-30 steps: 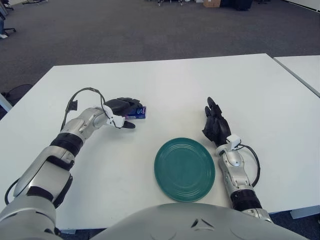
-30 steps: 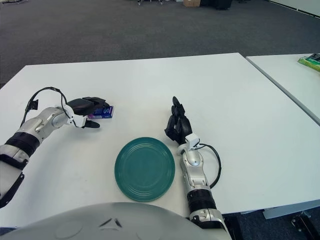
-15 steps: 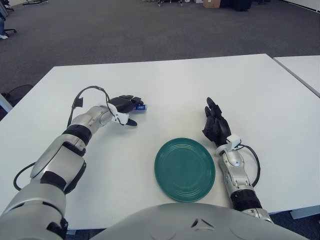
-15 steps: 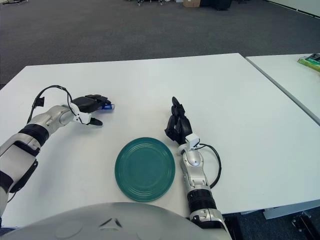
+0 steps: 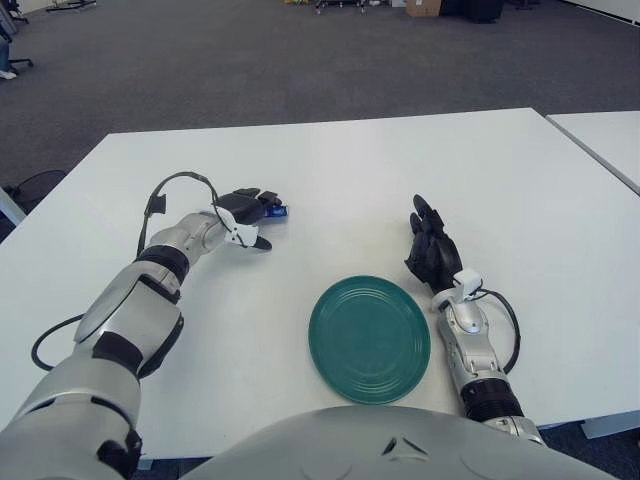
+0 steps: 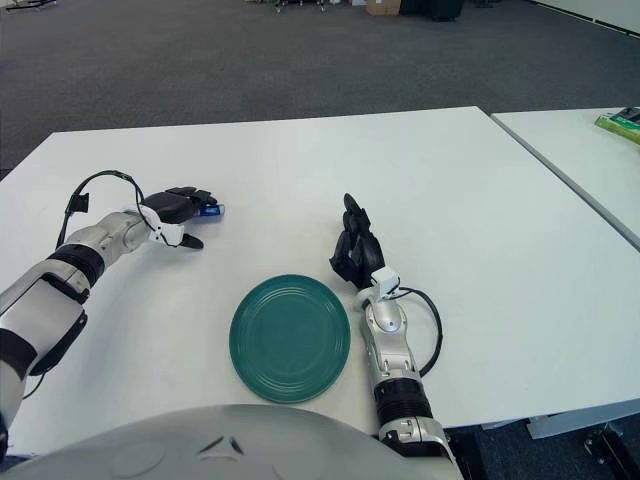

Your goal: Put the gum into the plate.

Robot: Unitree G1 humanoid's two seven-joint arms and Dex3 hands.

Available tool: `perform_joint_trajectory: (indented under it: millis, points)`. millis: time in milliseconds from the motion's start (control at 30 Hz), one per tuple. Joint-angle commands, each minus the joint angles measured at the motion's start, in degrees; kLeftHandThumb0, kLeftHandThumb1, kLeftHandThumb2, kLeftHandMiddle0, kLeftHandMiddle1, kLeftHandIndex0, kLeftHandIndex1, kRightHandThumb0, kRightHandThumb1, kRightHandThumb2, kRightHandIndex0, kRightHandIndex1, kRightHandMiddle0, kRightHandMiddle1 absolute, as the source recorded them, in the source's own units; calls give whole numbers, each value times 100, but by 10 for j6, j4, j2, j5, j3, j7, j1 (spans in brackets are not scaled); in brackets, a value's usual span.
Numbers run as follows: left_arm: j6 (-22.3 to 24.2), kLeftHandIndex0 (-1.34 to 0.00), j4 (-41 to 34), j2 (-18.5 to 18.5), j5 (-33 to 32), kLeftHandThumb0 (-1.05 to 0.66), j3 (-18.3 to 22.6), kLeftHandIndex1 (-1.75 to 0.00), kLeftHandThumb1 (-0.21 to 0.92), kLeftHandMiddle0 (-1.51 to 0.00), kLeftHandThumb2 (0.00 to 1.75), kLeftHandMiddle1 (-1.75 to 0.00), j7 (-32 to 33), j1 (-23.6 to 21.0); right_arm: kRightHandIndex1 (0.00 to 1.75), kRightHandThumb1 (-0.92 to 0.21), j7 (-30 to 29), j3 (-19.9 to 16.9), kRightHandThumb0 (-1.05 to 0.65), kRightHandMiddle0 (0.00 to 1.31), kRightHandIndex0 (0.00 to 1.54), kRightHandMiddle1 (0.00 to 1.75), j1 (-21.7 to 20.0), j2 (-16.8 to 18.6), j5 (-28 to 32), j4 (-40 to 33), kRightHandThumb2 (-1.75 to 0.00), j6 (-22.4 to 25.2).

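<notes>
- Left hand [image 5: 243, 210] is at the far left of the white table [image 5: 330, 170], fingers draped over the blue gum pack [image 5: 277, 211]; can't tell if it's actually gripped.
- Risk: shallow hold, so the pack could slip out on the carry to the green plate [image 5: 369, 338], which is well apart.
- Right hand [image 5: 431, 250] is idle just beside the plate, fingers extended.
- Right eye view adds a green item [image 6: 621, 123] on the neighbouring table.
</notes>
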Motion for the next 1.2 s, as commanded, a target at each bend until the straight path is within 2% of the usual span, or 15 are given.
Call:
perform_joint_trajectory:
  millis: [0,400,433,533,567,600,633,733,867,1167]
  points:
    - [21,-3,33,-10,15,-90,-17,-99,92,-25,22,-4,-1,35,2,-92,-6,-10,-79,0,9,26,58,2,6,81,-96,64]
    - [48,-1,68,-32,-21,-86,8,-99,92,-38,30,-10,-17,25,2,-92,1,-13,-82,0,13,32,56,2,10,90,-95,56]
    - [50,-1,68,-33,-23,-85,10,-103,92,-39,30,-17,-14,26,2,-92,1,-13,-81,0,13,32,56,2,10,91,-95,56]
    - [58,-3,69,-38,-28,-81,13,-126,92,-31,30,-67,1,30,2,-92,0,-13,-81,0,14,35,56,2,9,92,-94,53]
    - [67,-6,68,-44,-31,-79,16,-140,92,-28,28,-96,13,34,2,-92,-1,-13,-81,0,15,37,56,3,10,91,-94,52]
    - [83,-20,66,-53,-34,-65,19,-148,82,-35,45,-124,32,41,2,-92,-1,-14,-80,0,15,38,57,4,10,89,-94,52]
    - [95,-29,65,-60,-37,-56,21,-157,72,-46,66,-142,44,46,2,-92,-1,-14,-80,0,16,40,57,4,11,88,-95,52]
    - [132,-41,65,-73,-42,-47,29,-169,57,-64,94,-164,85,51,2,-92,-3,-15,-79,0,18,44,58,6,11,86,-95,52]
    - [153,-49,65,-81,-45,-44,34,-173,47,-80,111,-172,113,55,2,-92,-4,-17,-79,0,19,47,58,7,11,86,-93,51]
    - [144,-56,65,-97,-52,-45,49,-175,38,-105,124,-175,191,72,3,-92,-10,-35,-79,0,23,53,50,14,24,100,-91,48]
